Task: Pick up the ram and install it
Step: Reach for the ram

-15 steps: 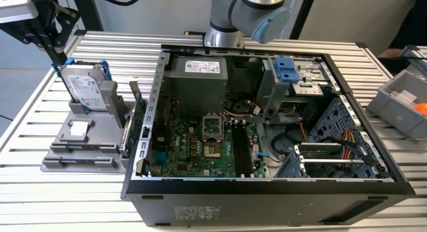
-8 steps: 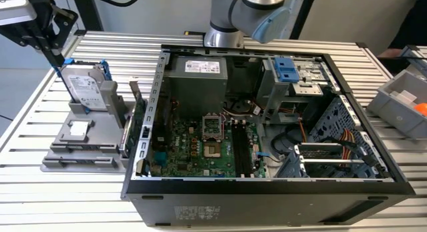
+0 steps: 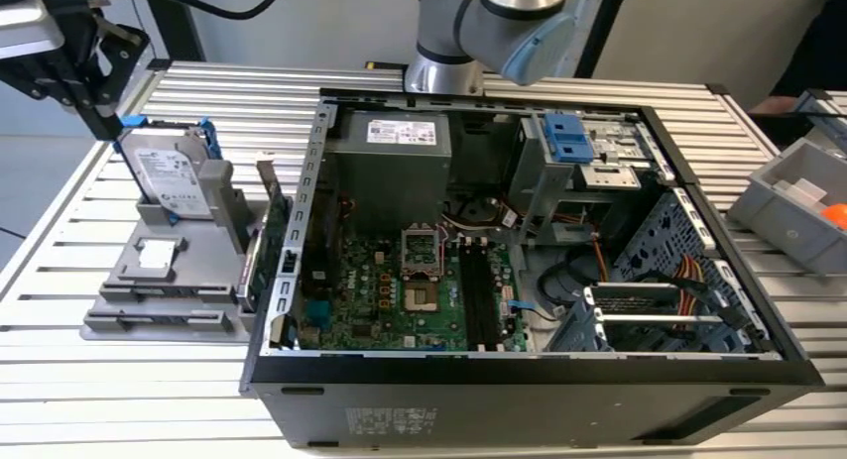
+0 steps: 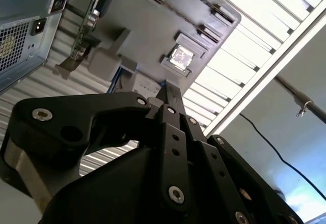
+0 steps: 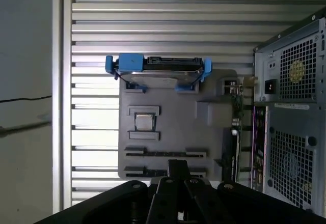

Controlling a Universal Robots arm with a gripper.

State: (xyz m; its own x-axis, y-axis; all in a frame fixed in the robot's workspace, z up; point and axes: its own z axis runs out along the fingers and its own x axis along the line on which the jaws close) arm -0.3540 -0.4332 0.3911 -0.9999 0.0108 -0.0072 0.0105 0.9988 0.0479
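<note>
over the gray holder [image 3: 198, 305], jaws pressed together, hard drive [image 3: 173, 176] upright in it, computer case [image 3: 530, 380] beside

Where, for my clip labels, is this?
Likely a robotics workbench for computer assembly: an open computer case on a slatted table, a hard drive in a grey fixture, a robot arm.

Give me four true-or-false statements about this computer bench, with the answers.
1. The hard drive stands upright in the grey holder. True.
2. The computer case is closed. False: its side is open, showing the motherboard.
3. The gripper is inside the case. False: it hangs over the grey holder, outside the case.
4. A grey bin sits at the exterior view's right of the case. True.
</note>
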